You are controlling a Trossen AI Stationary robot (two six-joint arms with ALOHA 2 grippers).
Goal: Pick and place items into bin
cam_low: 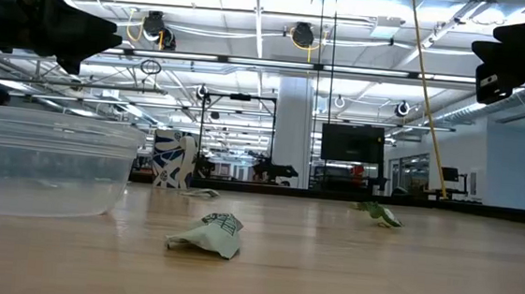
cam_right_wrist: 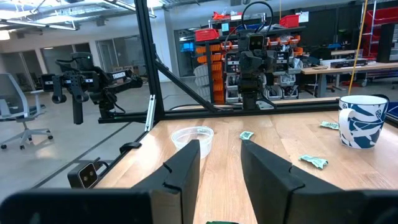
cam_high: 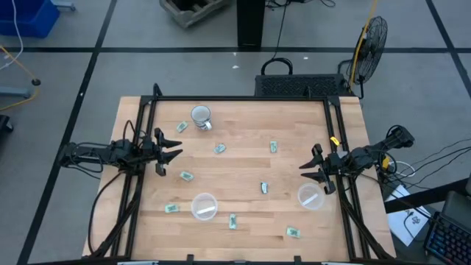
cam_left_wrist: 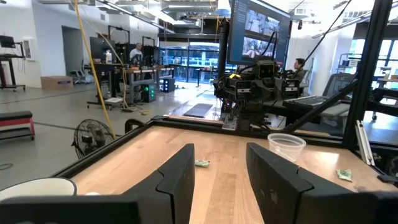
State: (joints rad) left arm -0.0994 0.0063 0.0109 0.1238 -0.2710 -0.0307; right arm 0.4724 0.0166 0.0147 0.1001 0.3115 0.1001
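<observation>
The left gripper (cam_high: 174, 152) hovers above the table's (cam_high: 243, 173) left edge, fingers spread and holding nothing; the right gripper (cam_high: 309, 171) mirrors it at the right edge, likewise open and empty. Between them the wrapped pieces lie scattered flat on the wood.

For the left arm, the closest is the piece (cam_high: 185, 176) just ahead and slightly toward the front edge, with another piece (cam_high: 181, 127) farther back beside the mug (cam_high: 201, 117). Its long axis seems to run at a slant along the gripper's reach, though it is too small to be sure. For the right arm, the nearest wrapper (cam_high: 264, 188) lies inward of its fingers, to the left of the right cup (cam_high: 310, 196), which sits just beside that gripper.

A second cup (cam_high: 204, 206) stands near the front edge, between the front wrappers (cam_high: 171, 209) and (cam_high: 232, 220). The middle of the table is open, so either arm likely has free room to descend; only the right cup crowds a path.
</observation>
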